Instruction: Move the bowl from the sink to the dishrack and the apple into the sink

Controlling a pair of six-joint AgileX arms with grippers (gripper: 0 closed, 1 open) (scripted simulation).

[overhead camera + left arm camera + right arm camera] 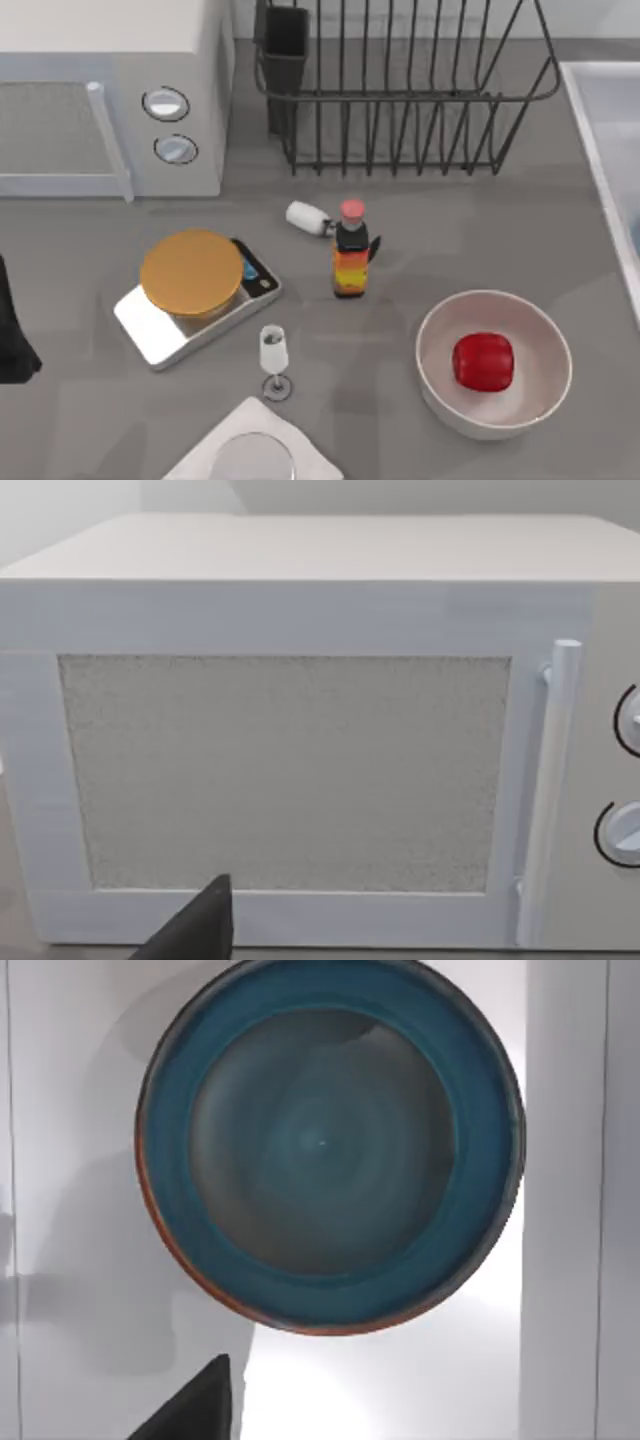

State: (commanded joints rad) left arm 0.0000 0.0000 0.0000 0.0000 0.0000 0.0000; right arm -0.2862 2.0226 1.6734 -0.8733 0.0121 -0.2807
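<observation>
The bowl (pixel 325 1150), teal-blue with a thin orange-red band at its rim, lies upright on the pale floor of the sink (pixel 80 1260), seen from straight above in the right wrist view. In the top view the glossy red apple (pixel 484 361) sits inside a large white bowl (pixel 440 380) at lower right, the sink's rim (pixel 600 150) runs down the right edge, and the black wire dishrack (pixel 400 90) stands at upper centre. Whether either gripper's jaws are spread or closed, I cannot tell.

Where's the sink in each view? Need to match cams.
Top view: sink along the right edge, beside the dishrack.
Right wrist view: its pale floor under the bowl.
Left wrist view: faces the microwave door.
Shared landmark: microwave, top view's upper left.
</observation>
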